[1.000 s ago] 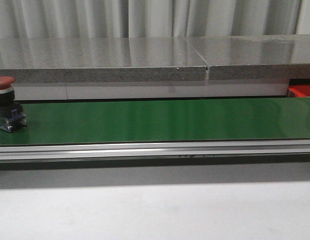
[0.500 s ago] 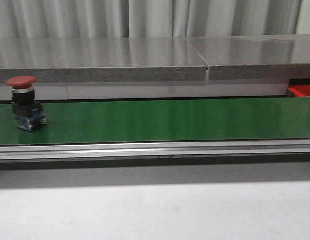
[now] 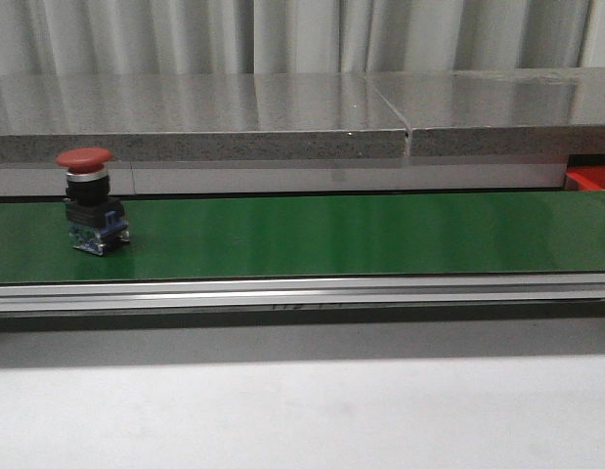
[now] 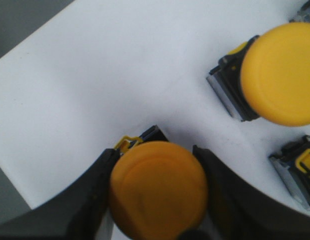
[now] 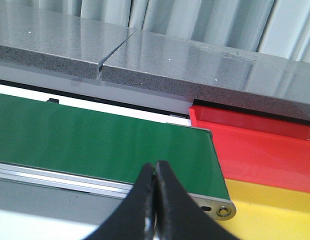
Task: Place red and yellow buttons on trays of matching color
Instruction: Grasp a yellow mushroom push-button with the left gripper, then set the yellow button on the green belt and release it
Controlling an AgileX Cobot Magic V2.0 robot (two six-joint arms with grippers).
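- Red button (image 3: 90,200) stands upright on the green belt (image 3: 361,234) in the front view, at about 9 o'clock, near the belt's left end, red cap up over a black and blue body.
- Left claw (image 4: 157,200) is pinching a yellow button (image 4: 158,189): its two dark fingers (image 4: 92,200) press against either side of the cap, spread only as wide as that cap.
- That button sits over a white surface (image 4: 109,85); whether its base touches the surface cannot be told.
- A second yellow button (image 4: 280,72) lies on the same surface at about 2 o'clock in the left wrist view, apart from the claw, with part of a third one (image 4: 297,170) at 3 o'clock.
- Right claw (image 5: 156,200) is pressed together, fingertips touching, holding nothing; it hangs just before the belt's right end.
- Red tray (image 5: 260,145) and yellow tray (image 5: 275,210) lie side by side just beyond that belt end, the red one farther from the claw.
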